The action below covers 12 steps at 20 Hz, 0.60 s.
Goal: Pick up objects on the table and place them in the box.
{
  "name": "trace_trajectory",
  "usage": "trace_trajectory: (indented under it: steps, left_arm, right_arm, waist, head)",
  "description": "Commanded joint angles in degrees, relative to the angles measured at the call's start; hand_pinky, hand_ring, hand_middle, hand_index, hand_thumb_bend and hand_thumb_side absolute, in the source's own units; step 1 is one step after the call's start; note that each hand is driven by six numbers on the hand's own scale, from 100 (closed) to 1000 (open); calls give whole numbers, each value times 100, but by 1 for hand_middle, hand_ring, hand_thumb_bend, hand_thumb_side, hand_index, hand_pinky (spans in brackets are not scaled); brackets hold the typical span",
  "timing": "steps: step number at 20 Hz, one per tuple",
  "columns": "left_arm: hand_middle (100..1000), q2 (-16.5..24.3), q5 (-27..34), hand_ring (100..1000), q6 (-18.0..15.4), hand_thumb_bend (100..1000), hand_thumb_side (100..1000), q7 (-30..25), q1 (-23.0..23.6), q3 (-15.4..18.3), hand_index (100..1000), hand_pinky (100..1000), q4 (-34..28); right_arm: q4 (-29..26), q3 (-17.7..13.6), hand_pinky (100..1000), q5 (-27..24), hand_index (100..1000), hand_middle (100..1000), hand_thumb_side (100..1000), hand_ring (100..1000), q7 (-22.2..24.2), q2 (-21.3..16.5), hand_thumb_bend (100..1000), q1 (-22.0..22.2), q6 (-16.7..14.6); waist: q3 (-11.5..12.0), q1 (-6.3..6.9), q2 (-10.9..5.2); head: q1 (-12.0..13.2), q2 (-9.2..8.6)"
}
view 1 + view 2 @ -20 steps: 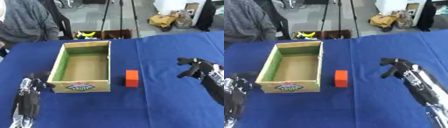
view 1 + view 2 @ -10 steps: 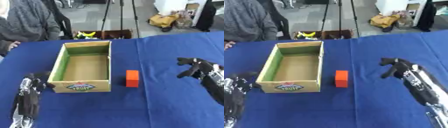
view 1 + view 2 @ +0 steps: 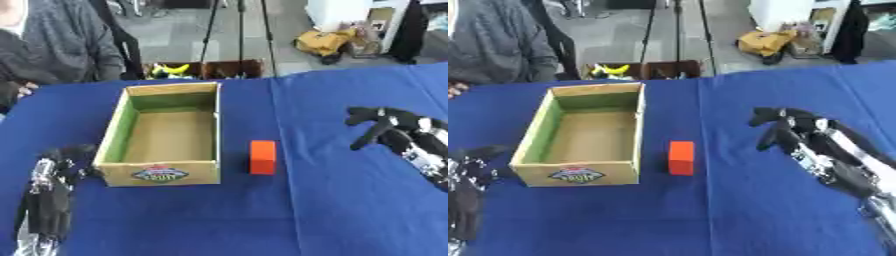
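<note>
An orange block [image 3: 262,156] lies on the blue table just right of the open cardboard box [image 3: 119,131], whose inside shows nothing but bare cardboard. My right hand [image 3: 791,128] hovers well to the right of the block, fingers relaxed and holding nothing. Down at the lower left, beside the box's front corner, my left hand [image 3: 61,163] hovers with its fingers loosely bent and nothing in it.
The blue cloth [image 3: 324,210] covers the whole table. A person in a grey top sits at the far left edge. Beyond the far edge stand tripod legs [image 3: 238,35] and a crate with yellow items [image 3: 175,69].
</note>
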Motion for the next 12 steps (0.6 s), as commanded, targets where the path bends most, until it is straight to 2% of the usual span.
trace_trajectory:
  steps: [1,6,12]
  left_arm:
    - [653,126,7,824,-3,100,999,-44,-15,-32,671,534,-76]
    - [653,133,27,824,4,100,997,-117,-51,-106,671,534,-78]
    - [653,135,55,824,16,100,994,-199,-107,-180,671,533,-95]
  right_arm:
    - [295,86,696,111,686,817,690,1000,316,-546,100,-334,-113]
    - [1165,410,714,397,725,841,711,1000,744,-903,100,-1089,-533]
    - [2287,835,739,915,769,864,751,1000,1192,-899,183,-1890,-1267]
  waist:
    - [43,-32,-89]
    - [255,-51,-81]
    - [520,-39,-46]
  head:
    - [-92,-59]
    - [-314,-90]
    - [-549,-128]
